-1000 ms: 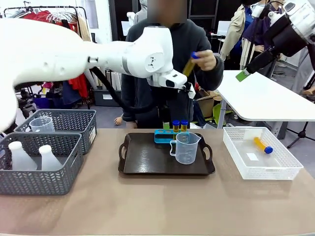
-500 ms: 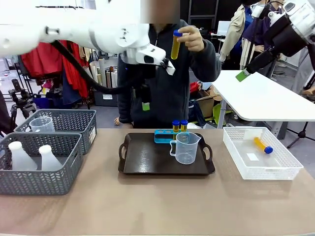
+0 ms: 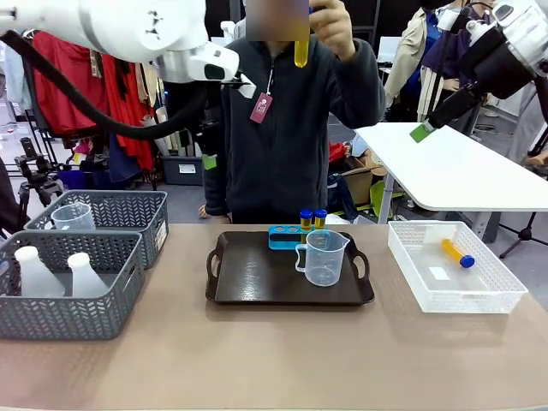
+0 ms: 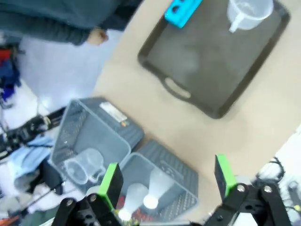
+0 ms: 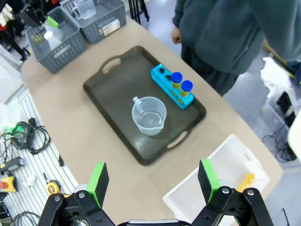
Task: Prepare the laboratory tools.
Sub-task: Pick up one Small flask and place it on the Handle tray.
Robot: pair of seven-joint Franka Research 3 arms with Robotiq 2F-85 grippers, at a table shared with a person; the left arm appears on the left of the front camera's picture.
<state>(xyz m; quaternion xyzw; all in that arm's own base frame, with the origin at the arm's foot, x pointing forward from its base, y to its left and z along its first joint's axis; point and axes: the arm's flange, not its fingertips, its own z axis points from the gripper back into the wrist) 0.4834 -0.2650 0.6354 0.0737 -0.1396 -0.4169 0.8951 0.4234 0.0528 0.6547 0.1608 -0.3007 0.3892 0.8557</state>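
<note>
Evidently the left gripper, fingers apart and empty, has swung toward nine o'clock, so the raised tube stays unracked in the person's hand.

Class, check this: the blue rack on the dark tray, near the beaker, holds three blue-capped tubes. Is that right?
No. The blue rack holds two blue-capped tubes, not three, as the right wrist view shows; it does stand on the dark tray near the beaker.
</note>
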